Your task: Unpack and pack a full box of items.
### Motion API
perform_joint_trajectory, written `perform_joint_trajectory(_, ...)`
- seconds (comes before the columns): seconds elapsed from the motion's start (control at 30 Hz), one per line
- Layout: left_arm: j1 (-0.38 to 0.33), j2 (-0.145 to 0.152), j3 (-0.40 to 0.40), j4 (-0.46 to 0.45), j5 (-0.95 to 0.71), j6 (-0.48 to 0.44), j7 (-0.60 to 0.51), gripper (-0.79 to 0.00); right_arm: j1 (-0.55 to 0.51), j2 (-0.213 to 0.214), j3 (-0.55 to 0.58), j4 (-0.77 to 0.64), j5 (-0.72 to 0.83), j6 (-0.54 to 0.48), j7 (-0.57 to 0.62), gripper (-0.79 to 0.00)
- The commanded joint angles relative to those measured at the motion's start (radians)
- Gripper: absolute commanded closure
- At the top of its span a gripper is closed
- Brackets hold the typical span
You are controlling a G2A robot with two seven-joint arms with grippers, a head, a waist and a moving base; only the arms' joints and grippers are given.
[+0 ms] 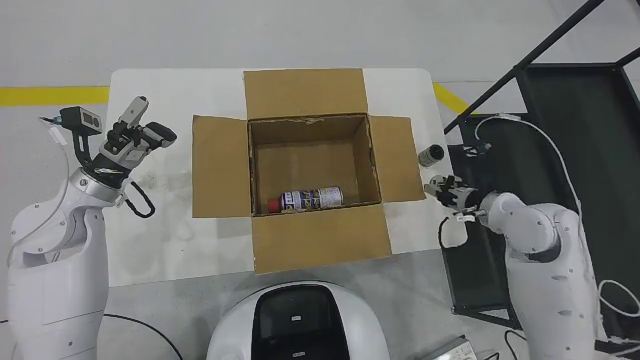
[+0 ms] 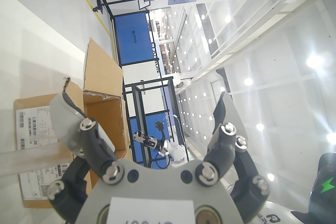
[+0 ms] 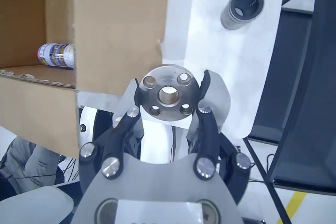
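R gripper (image 3: 170,86) clamps flange (image 3: 166,79), prob. steel, beside box (image 3: 118,12)

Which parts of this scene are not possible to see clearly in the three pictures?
- Right wrist view: a box flap hides most of the spray can; one end shows.
- Left wrist view: the near wall of the box hides its bottom.
- Top view: the metal flange in the right gripper is too small to show its holes.
- Top view: the print on the spray can is too small to read.
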Motion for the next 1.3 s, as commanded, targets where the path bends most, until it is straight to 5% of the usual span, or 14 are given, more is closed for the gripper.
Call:
perform_joint_trajectory(0.0, 0.0, 0.0, 0.0, 0.0, 0.0, 0.0, 0.0, -0.785, 0.016, 0.002, -0.013, 0.053, -0.021, 0.015, -0.01, 0.0)
perform_joint_trajectory(0.3, 0.0, 0.0, 0.0, 0.0, 0.0, 0.0, 0.0, -0.785, 0.183, 0.007, -0.136, 0.353, -0.163, 0.087, -0.075, 0.0)
perform_joint_trajectory(0.7, 0.0, 0.0, 0.0, 0.0, 0.0, 0.0, 0.0, -0.785, 0.283, 0.005, -0.226, 0.531, -0.236, 0.143, -0.199, 0.0)
perform_joint_trajectory(0.77, 0.0, 0.0, 0.0, 0.0, 0.0, 0.0, 0.0, -0.785, 0.292, 0.005, -0.237, 0.552, -0.236, 0.145, -0.205, -0.172)
perform_joint_trajectory(0.9, 0.0, 0.0, 0.0, 0.0, 0.0, 0.0, 0.0, -0.785, 0.314, 0.004, -0.255, 0.593, -0.226, 0.145, -0.222, -0.311)
perform_joint_trajectory(0.97, 0.0, 0.0, 0.0, 0.0, 0.0, 0.0, 0.0, -0.785, 0.321, 0.005, -0.257, 0.609, -0.222, 0.146, -0.23, -0.674)
perform_joint_trajectory(1.0, 0.0, 0.0, 0.0, 0.0, 0.0, 0.0, 0.0, -0.785, 0.324, 0.005, -0.258, 0.614, -0.222, 0.147, -0.233, -0.76)
perform_joint_trajectory(1.27, 0.0, 0.0, 0.0, 0.0, 0.0, 0.0, 0.0, -0.785, 0.288, 0.009, -0.243, 0.584, -0.181, 0.16, -0.281, -0.785)
